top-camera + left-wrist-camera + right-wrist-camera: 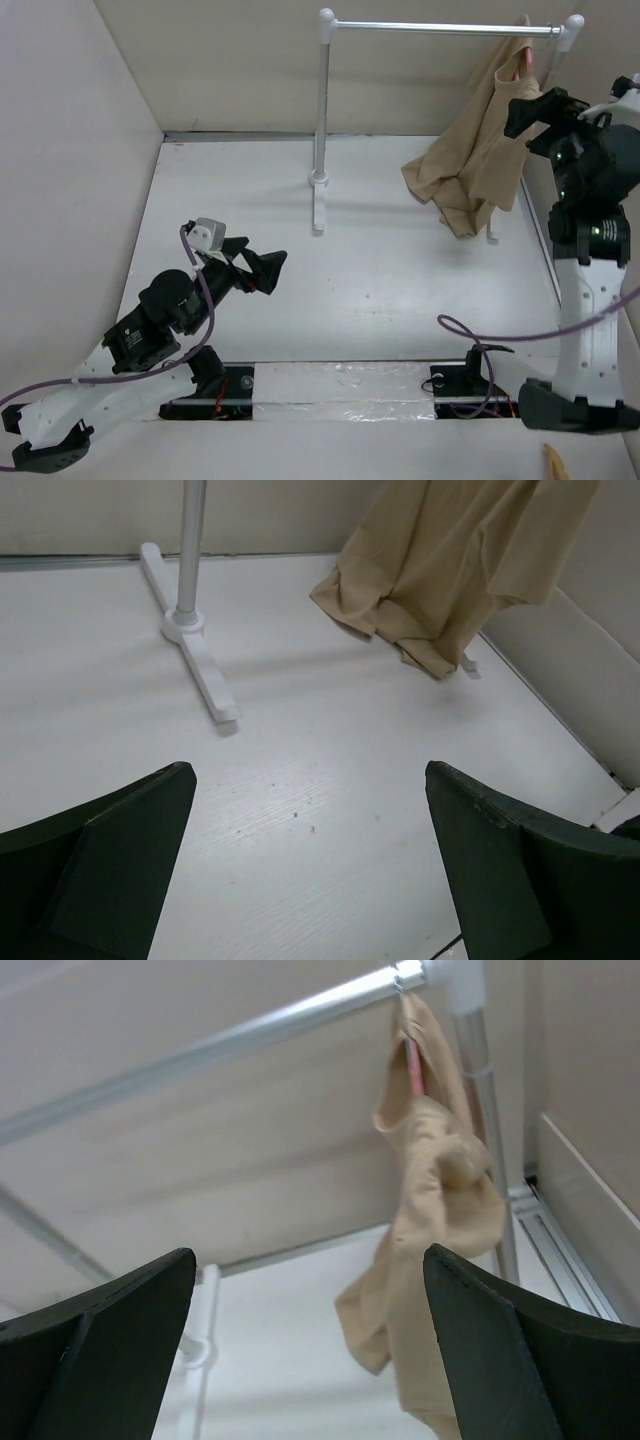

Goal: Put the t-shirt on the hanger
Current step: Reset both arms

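Right wrist: right gripper (309, 1256) wide, empty, t-shirt (432, 1205) hanging ahead; left gripper (308, 770) wide, empty.

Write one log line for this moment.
left hand: open | right hand: open | t-shirt: bunched on hanger | hanger: on rail

The t-shirt (470, 170) is plain tan with no print, and the sliver of hanger (412, 1065) showing at its top is salmon-pink. The rack (322, 100) is white in its 2 posts, with a silver rail (440, 28), and the counter (380, 270) is white with faint dark flecks. The left pincer (308, 770) and right pincer (309, 1253) are both matte blackish green, and the cable (205, 300) is purple.
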Motion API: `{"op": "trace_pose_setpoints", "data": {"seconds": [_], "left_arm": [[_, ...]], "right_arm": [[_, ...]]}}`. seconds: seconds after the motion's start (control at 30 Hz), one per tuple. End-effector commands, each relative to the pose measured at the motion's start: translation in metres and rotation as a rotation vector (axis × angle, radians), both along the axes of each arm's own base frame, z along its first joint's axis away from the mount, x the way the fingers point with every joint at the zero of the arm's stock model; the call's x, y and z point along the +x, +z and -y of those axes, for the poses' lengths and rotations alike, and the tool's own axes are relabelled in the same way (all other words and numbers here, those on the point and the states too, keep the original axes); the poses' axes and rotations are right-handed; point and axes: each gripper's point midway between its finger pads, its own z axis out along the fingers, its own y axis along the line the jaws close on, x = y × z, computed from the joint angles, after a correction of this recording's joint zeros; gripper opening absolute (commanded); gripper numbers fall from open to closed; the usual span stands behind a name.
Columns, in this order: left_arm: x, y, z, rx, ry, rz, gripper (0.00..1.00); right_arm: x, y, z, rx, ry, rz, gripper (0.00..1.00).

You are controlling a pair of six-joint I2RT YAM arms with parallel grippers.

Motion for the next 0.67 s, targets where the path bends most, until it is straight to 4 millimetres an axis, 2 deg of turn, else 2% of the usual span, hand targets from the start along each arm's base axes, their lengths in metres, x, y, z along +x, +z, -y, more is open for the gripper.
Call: {"op": "trace_pose_setpoints", "data": {"seconds": [0.0,0.03,0.07,0.1,0.13,0.17,0.2,0.23,0.27,0.3,0.33,0.4,0.43,0.5,0.63], "left_arm": [[0.011,0.022,-0.006,-0.035,0.078,0.005,0.99],[0.012,0.027,-0.007,-0.036,0.088,0.001,0.99],[0.013,0.031,-0.006,-0.037,0.093,0.0,0.99],[0.017,0.029,-0.004,-0.021,0.107,-0.013,0.99],[0.017,0.038,-0.005,-0.03,0.11,-0.009,0.99],[0.017,0.044,-0.004,-0.039,0.108,-0.005,0.99],[0.017,0.049,-0.002,-0.046,0.102,-0.001,0.99],[0.016,0.065,-0.002,-0.076,0.095,0.023,0.99],[0.014,0.079,-0.002,-0.097,0.083,0.048,0.99],[0.014,0.079,-0.001,-0.097,0.077,0.048,0.99],[0.012,0.092,-0.002,-0.122,0.07,0.077,0.99],[0.01,0.101,-0.001,-0.143,0.052,0.098,0.99],[0.009,0.107,0.0,-0.161,0.048,0.111,0.99],[0.009,0.107,0.006,-0.161,0.021,0.108,0.99],[0.013,0.101,0.018,-0.169,0.008,0.075,0.99]], "right_arm": [[-0.045,0.042,-0.022,0.0,0.057,0.179,1.0],[-0.08,0.059,-0.03,-0.01,0.086,0.259,1.0],[-0.1,0.068,-0.047,-0.033,0.165,0.315,1.0],[-0.112,0.063,-0.054,-0.04,0.203,0.332,1.0],[-0.131,0.068,-0.062,-0.053,0.242,0.374,1.0],[-0.175,0.079,-0.072,-0.08,0.285,0.458,1.0],[-0.192,0.079,-0.074,-0.091,0.289,0.484,1.0],[-0.213,0.081,-0.075,-0.103,0.287,0.516,1.0],[-0.247,0.082,-0.071,-0.121,0.247,0.563,1.0],[-0.262,0.081,-0.068,-0.128,0.226,0.58,1.0],[-0.273,0.079,-0.064,-0.125,0.198,0.593,1.0],[-0.295,0.07,-0.056,-0.106,0.146,0.607,1.0],[-0.295,0.064,-0.056,-0.104,0.145,0.597,1.0],[-0.289,0.052,-0.062,-0.109,0.181,0.552,1.0],[-0.251,0.023,-0.073,-0.136,0.261,0.406,1.0]]}}
